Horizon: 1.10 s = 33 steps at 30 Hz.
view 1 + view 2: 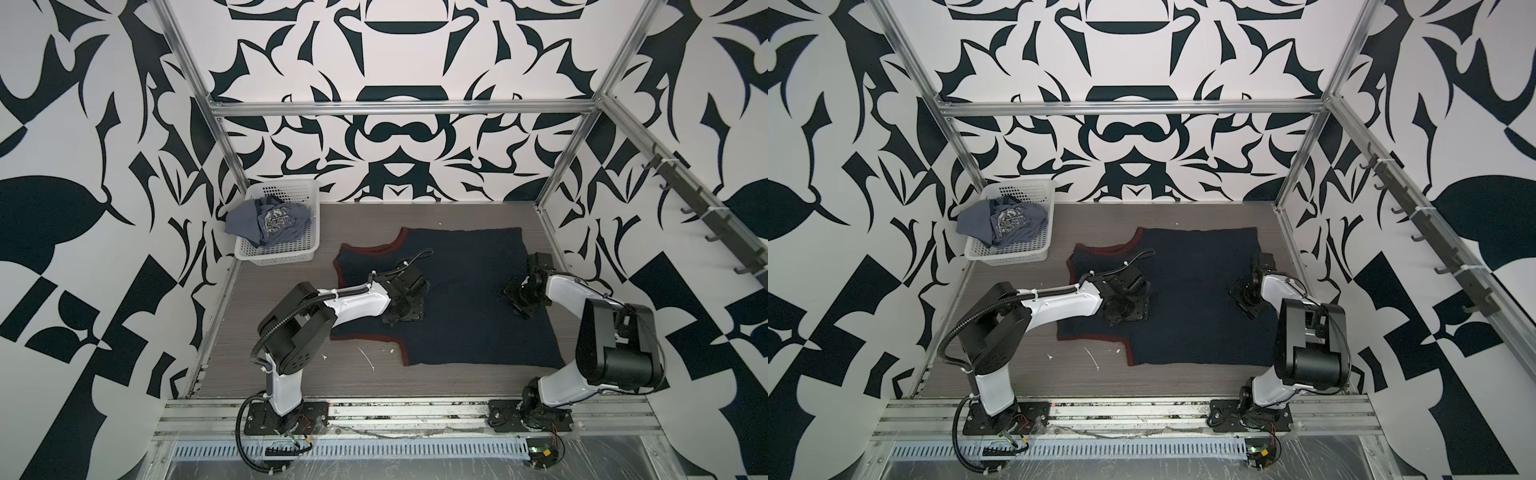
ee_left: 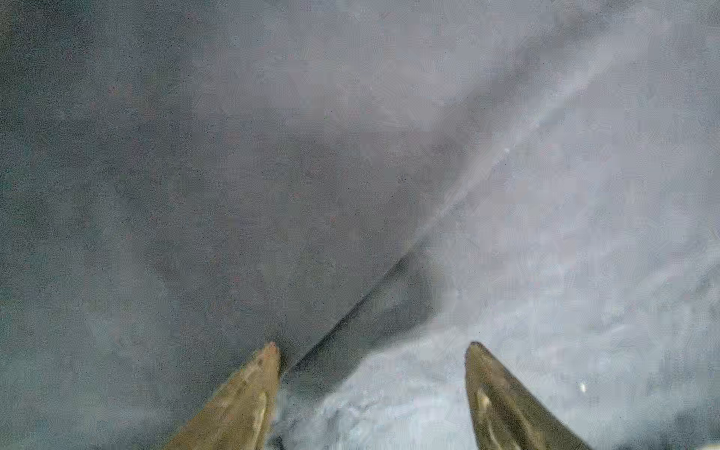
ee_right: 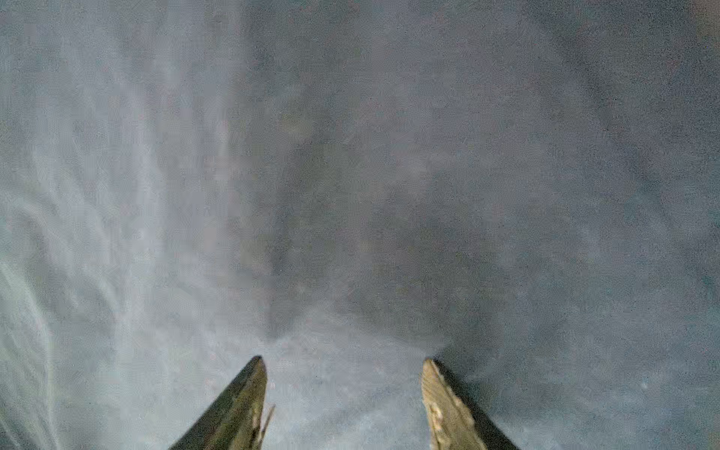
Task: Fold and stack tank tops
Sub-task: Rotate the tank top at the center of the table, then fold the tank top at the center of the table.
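Tank tops are seen in two places: the slate grey-blue tank top [image 1: 270, 222] is bunched in the white basket [image 1: 274, 258] at far left, and the navy tank top [image 1: 465, 299] is spread flat on the table [image 1: 291, 365]. Over its left part the left gripper [image 2: 372, 346] is held with fingers apart. Over its right part the right gripper [image 3: 343, 360] is likewise spread, with nothing clamped.

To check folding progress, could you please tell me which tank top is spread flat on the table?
The navy top with maroon trim; the grey-blue top lies crumpled in the basket, spilling over its rim.
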{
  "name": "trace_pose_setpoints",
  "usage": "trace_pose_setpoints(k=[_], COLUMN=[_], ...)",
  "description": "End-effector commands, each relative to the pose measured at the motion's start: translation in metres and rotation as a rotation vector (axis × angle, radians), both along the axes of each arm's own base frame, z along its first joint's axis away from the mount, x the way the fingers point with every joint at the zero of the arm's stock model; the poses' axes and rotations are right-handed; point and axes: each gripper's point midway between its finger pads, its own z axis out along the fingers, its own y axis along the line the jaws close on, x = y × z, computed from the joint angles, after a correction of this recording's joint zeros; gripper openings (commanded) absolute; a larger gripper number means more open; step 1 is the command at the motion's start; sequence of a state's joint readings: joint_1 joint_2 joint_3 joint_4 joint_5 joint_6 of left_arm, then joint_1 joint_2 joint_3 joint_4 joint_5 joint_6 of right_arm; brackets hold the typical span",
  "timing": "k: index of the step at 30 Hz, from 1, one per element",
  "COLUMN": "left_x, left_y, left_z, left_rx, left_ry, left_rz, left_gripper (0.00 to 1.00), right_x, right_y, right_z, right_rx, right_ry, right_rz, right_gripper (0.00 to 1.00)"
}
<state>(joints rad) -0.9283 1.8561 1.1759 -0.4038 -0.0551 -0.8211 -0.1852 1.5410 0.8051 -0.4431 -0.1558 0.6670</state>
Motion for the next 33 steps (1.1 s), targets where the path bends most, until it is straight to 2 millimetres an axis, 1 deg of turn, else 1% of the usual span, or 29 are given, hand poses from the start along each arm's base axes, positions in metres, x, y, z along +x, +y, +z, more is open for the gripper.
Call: trace_pose_setpoints(k=[1, 3, 4, 6, 8, 11, 13, 14, 17, 20, 23, 26, 28, 33], left_x=[-0.008, 0.014, 0.03, 0.067, 0.111, 0.172, 0.207, 0.225, 0.266, 0.289, 0.3, 0.306, 0.308, 0.314], left_y=[-0.002, -0.001, 0.003, 0.016, 0.03, 0.044, 0.05, 0.048, 0.037, 0.018, 0.001, -0.007, -0.011, -0.025], left_z=[0.02, 0.048, 0.063, 0.086, 0.101, 0.105, 0.098, 0.095, 0.088, 0.082, 0.072, 0.06, 0.053, 0.039], left_rx=[-0.04, -0.075, -0.081, -0.086, -0.086, -0.094, -0.098, -0.114, -0.167, -0.201, -0.251, -0.274, -0.286, -0.326], left_ry=[0.015, -0.049, -0.078, -0.121, -0.174, -0.215, -0.225, -0.228, -0.237, -0.245, -0.23, -0.226, -0.224, -0.232], left_rz=[0.001, 0.01, 0.024, 0.07, 0.127, 0.189, 0.223, 0.233, 0.227, 0.195, 0.174, 0.167, 0.164, 0.149], left_gripper=[0.8, 0.79, 0.79, 0.79, 0.79, 0.77, 0.76, 0.74, 0.66, 0.63, 0.58, 0.55, 0.54, 0.46], right_x=[-0.022, -0.008, 0.003, 0.024, 0.046, 0.081, 0.105, 0.117, 0.152, 0.18, 0.199, 0.212, 0.218, 0.231], right_y=[-0.013, -0.009, -0.006, -0.001, 0.0, -0.004, -0.006, -0.009, -0.016, -0.02, -0.025, -0.03, -0.037, -0.052], right_z=[-0.009, 0.008, 0.021, 0.045, 0.069, 0.1, 0.115, 0.121, 0.127, 0.124, 0.114, 0.104, 0.097, 0.09], right_rx=[-0.064, -0.089, -0.119, -0.16, -0.166, -0.193, -0.208, -0.223, -0.241, -0.227, -0.227, -0.231, -0.245, -0.261], right_ry=[0.083, 0.038, 0.001, -0.069, -0.142, -0.235, -0.281, -0.298, -0.311, -0.309, -0.292, -0.274, -0.26, -0.259], right_rz=[-0.041, -0.013, 0.009, 0.045, 0.063, 0.076, 0.088, 0.097, 0.112, 0.132, 0.139, 0.15, 0.147, 0.154], right_gripper=[0.69, 0.69, 0.69, 0.69, 0.68, 0.67, 0.66, 0.66, 0.65, 0.64, 0.64, 0.64, 0.63, 0.63])
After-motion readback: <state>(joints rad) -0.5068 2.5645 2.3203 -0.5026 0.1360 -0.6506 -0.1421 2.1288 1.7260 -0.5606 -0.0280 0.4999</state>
